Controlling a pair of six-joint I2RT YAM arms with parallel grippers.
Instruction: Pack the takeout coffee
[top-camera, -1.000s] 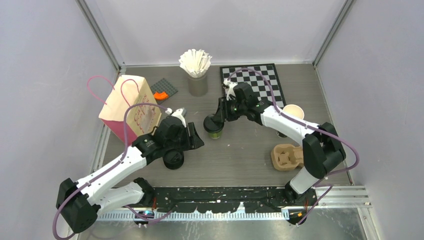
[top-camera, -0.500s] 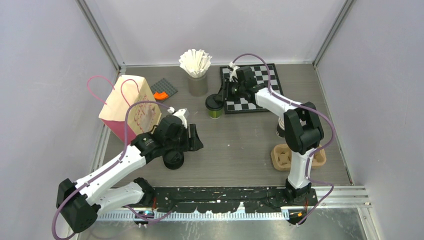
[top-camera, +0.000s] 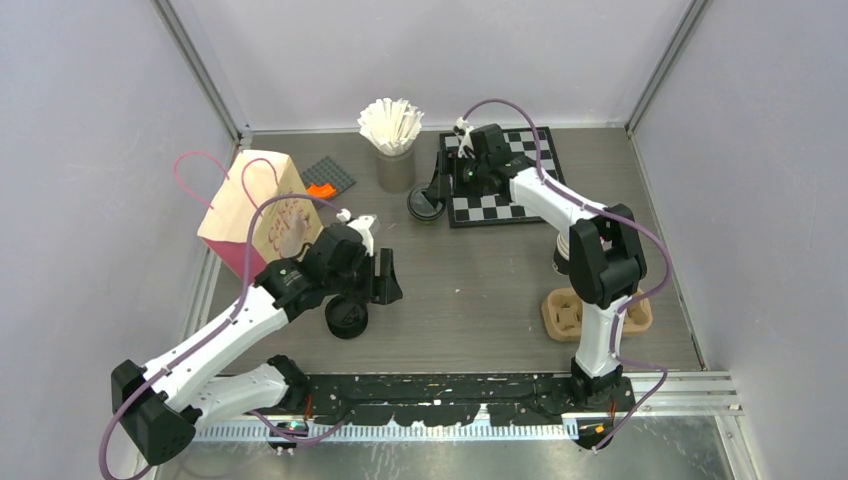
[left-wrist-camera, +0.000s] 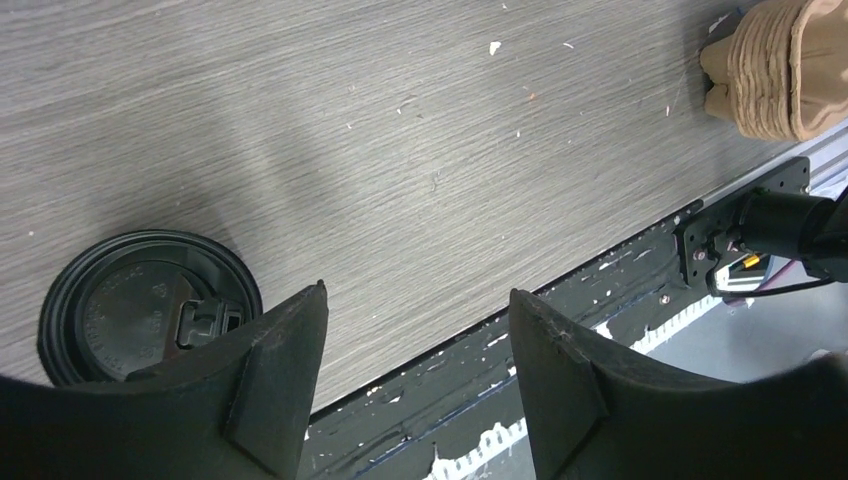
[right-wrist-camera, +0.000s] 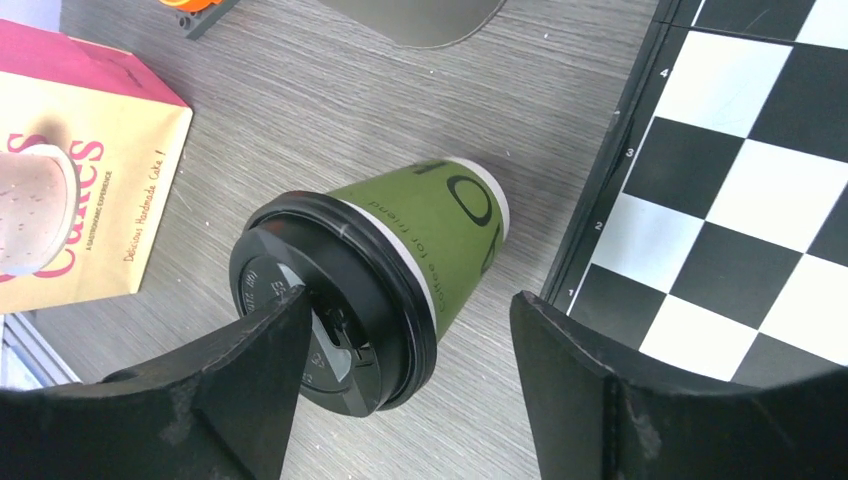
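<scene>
Right arm has swung from mid-table (top-camera: 480, 280) to the back and parked the cup (right-wrist-camera: 385, 270) there. The cup now is tipped at a slant on the table, lid on, just beside the left edge of the chessboard (right-wrist-camera: 740, 160) and near the stirrer pot (top-camera: 395, 170). The bag (top-camera: 262, 205) is well off to the left and the carrier (top-camera: 560, 312) is well apart at front right. My read: a set-down, not packing yet, so the cup needs another pick. Right gripper (right-wrist-camera: 408, 305) has just let go: jaws wide, straddling the cup, no clear contact. Left gripper (left-wrist-camera: 418, 295) has widened too. It's empty, hovering over bare table beside a second black lid (left-wrist-camera: 150, 300); loose or on a cup, can't tell.
</scene>
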